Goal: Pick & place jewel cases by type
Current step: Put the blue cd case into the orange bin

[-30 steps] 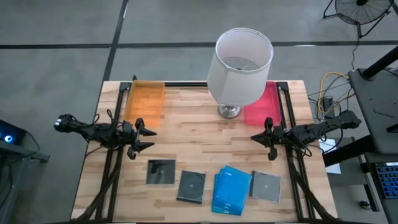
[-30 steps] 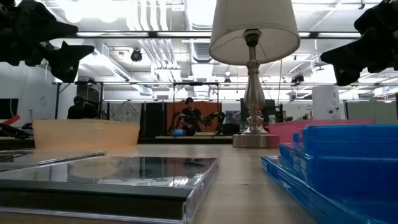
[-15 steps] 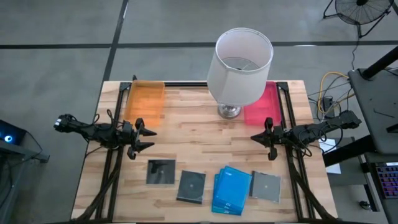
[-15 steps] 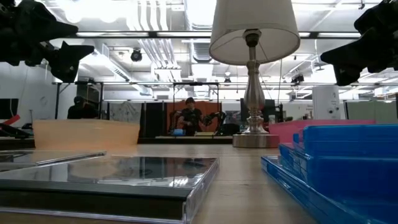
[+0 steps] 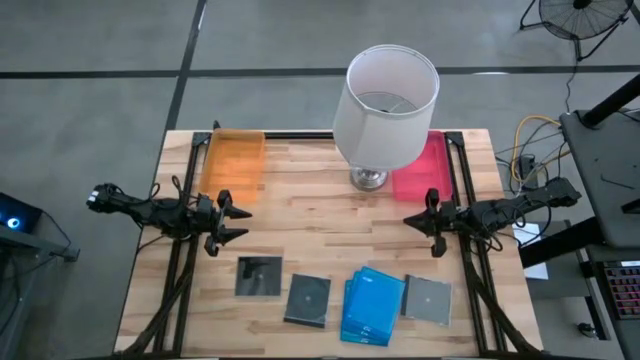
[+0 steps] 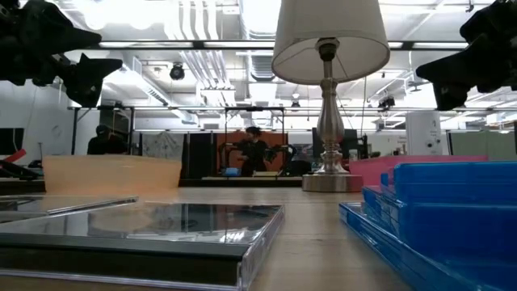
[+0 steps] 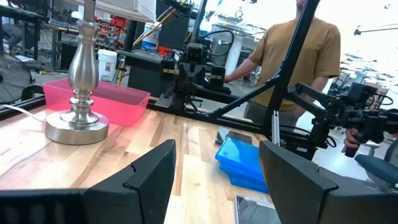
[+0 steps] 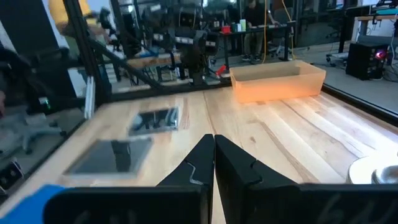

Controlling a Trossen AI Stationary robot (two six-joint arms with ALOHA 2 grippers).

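Along near desk edge (image 5: 300, 215) six cases laid flat in row: grey case (image 5: 259, 276), second grey (image 5: 308, 299), blue stack (image 5: 371, 306), third grey (image 5: 428, 300). No case held. Left gripper (image 5: 236, 223), fingers spread, found just behind leftmost grey case, nearest to it. Right gripper (image 5: 412, 222), fingers pressed together, found behind third grey. Orange tray (image 5: 232, 160), pink tray (image 5: 424, 170) seen at far corners.

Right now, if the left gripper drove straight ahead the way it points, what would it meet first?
Nothing close: the open left gripper faces across bare table toward the shut right gripper, passing the lamp; depth is uncertain.
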